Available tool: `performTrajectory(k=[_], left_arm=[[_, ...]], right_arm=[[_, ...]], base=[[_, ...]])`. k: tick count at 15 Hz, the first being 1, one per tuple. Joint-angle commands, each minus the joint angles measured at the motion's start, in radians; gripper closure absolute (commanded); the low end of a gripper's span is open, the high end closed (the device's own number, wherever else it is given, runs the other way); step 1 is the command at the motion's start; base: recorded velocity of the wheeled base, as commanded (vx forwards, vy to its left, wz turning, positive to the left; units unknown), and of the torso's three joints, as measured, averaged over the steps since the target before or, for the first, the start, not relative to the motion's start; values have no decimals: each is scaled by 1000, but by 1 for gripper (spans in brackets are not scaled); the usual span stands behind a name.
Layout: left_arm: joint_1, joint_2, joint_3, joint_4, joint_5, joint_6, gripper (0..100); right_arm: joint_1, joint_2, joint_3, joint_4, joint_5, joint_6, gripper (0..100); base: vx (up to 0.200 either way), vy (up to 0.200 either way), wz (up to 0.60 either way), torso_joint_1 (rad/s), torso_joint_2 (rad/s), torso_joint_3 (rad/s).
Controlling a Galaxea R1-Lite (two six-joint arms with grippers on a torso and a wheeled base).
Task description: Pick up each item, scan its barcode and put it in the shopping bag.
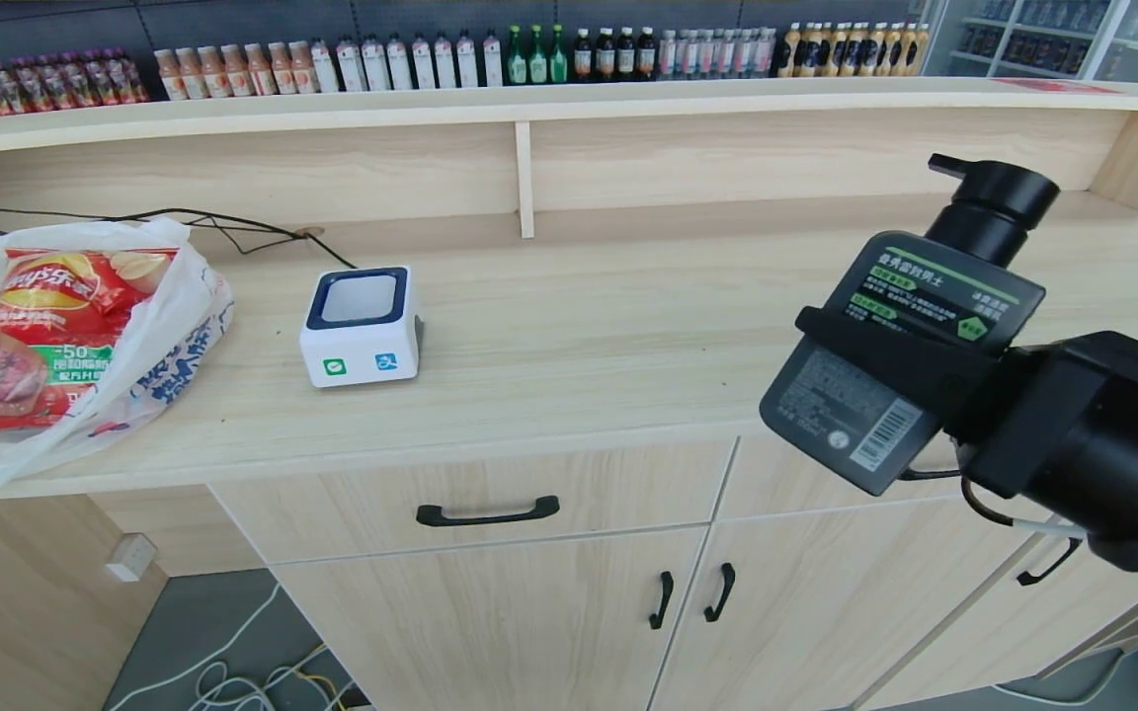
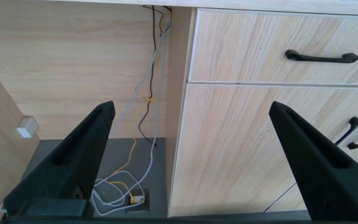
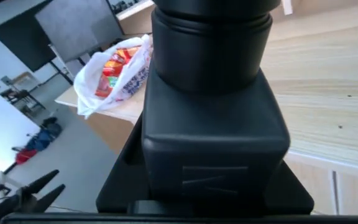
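Clamping a black pump bottle [image 1: 841, 410] across its body, the right hand [image 1: 875, 351] holds it in the air at the right of the scene, over the near edge of the counter [image 1: 609, 336]. The bottle is tilted, with its pump head pointing far and right and its base toward the near left. A white barcode label [image 1: 885, 434] on the bottle's lower face turns toward the head camera. The white scanner [image 1: 362, 326] with a dark blue rim sits on the counter left of centre, well apart from the bottle. At the far left lies the white plastic shopping bag [image 1: 169, 326], its mouth open upward and toward the near side, with a red bag of chips [image 1: 55, 316] inside. The left hand [image 2: 191, 109] hangs low below the counter's edge in front of the cabinet doors, its two black fingers [image 2: 73, 162] spread wide apart and holding nothing. A black drawer handle [image 2: 321, 57] shows beyond it, and loose cables [image 2: 120, 186] lie on the floor.
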State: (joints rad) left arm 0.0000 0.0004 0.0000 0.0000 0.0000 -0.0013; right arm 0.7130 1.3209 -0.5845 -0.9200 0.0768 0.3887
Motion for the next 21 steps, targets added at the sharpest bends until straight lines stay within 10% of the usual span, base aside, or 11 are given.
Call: performTrajectory(k=[1, 8, 21], left_arm=[[0, 0, 0, 0, 2, 0, 0], [0, 0, 0, 0, 0, 0, 0], [0, 0, 0, 0, 0, 0, 0]], right_arm=[[6, 57, -3, -26, 20, 30, 100], [160, 187, -6, -321, 170, 401, 100], [187, 302, -98, -573, 207, 529, 100]], base=[[0, 0, 0, 0, 0, 0], [0, 0, 0, 0, 0, 0], [0, 0, 0, 0, 0, 0]])
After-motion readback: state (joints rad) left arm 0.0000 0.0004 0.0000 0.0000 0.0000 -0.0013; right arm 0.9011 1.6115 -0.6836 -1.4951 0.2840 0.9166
